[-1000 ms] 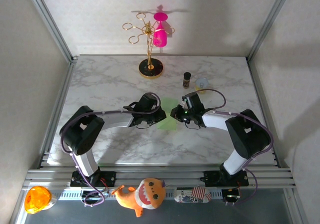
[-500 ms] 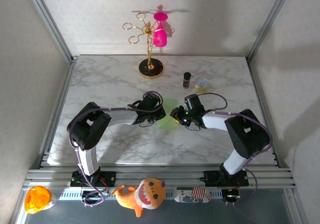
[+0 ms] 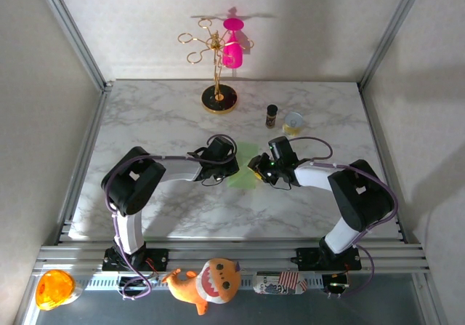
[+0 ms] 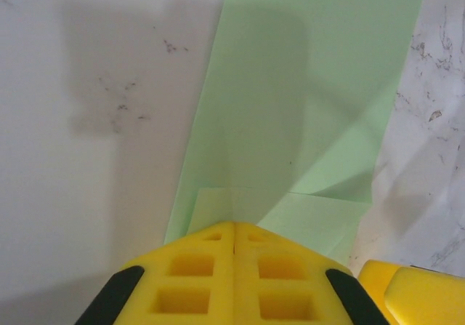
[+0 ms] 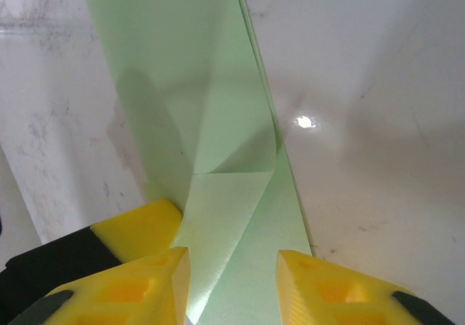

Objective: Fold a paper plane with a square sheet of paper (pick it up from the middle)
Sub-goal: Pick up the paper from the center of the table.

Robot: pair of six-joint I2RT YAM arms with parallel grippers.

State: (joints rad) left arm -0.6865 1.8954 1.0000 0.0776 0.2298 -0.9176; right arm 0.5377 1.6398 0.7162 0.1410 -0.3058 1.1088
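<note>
The pale green sheet of paper [image 3: 244, 169] lies flat on the marble mid-table, folded into a long narrow band with diagonal creases and triangular flaps [image 4: 305, 107] [image 5: 218, 121]. My left gripper [image 3: 231, 166] [image 4: 234, 225] is shut, its yellow fingertips together and resting on the paper's left side. Nothing shows between its jaws. My right gripper [image 3: 256, 169] [image 5: 232, 267] meets it from the other side. It stands open with the folded band running between its two yellow fingers [image 5: 145, 285]. The two grippers almost touch.
A gold stand with a pink cup [image 3: 219, 98] stands at the back. A small dark bottle [image 3: 272, 115] and a small pale cup [image 3: 293, 122] sit back right. An orange ball [image 3: 55, 287] and a plush toy [image 3: 207, 284] lie below the near rail.
My right gripper has opened over the paper. The left arm's elbow has swung a little to the right while its shut fingers came down onto the paper.
</note>
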